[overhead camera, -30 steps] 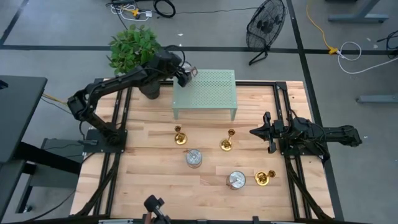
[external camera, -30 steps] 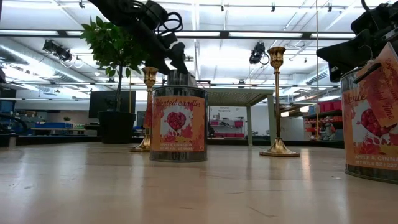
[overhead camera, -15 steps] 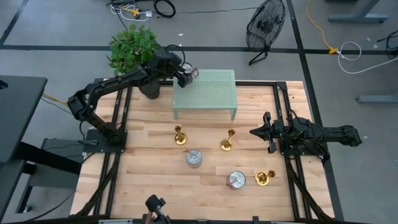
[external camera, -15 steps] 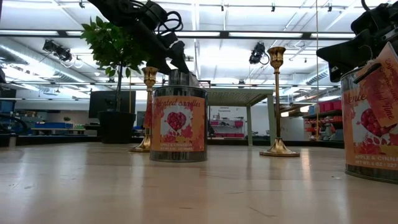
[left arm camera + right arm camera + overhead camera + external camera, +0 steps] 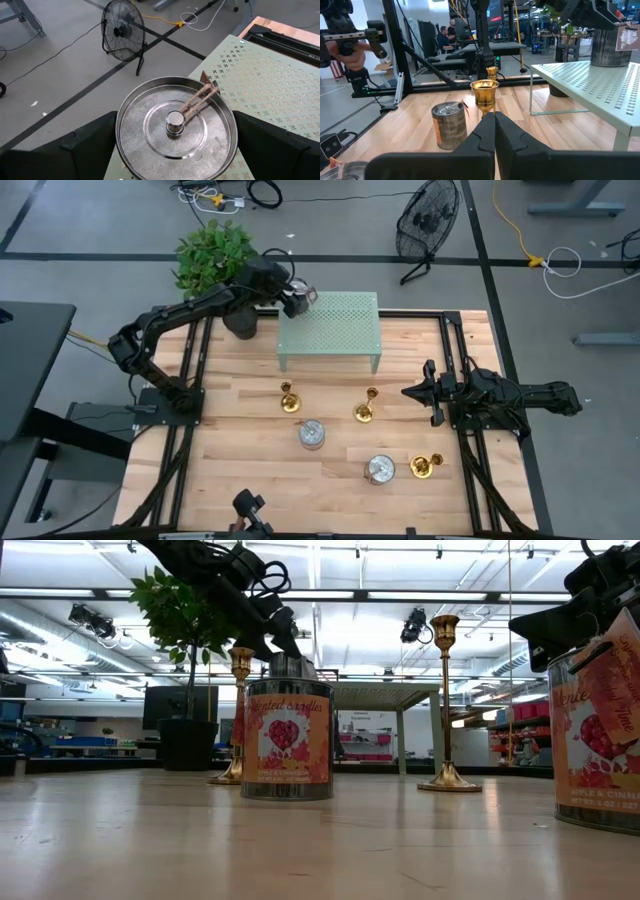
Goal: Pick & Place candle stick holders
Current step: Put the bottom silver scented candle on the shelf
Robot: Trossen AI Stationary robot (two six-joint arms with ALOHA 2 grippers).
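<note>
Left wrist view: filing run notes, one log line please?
left pincer: on tin, shelf corner | right pincer: shut, waiting | candle stick holders: three on table

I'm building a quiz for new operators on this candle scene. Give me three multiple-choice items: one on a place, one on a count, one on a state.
1. Where is the left tool?
A. over the green perforated shelf's corner nearest the potted plant
B. beside the floor fan
C. low over the table's near edge

2. How many gold candle stick holders stand on the wooden table?
A. one
B. three
C. five

3. What state is the right tool in?
A. shut and empty
B. gripping a gold holder
C. wide open round a tin

Answers: 1 A, the high view shows it at that shelf corner, its fingers either side of a silver-lidded tin in its wrist view. 2 B, holders at and. 3 A, its fingers meet with nothing between them in the right wrist view.
</note>
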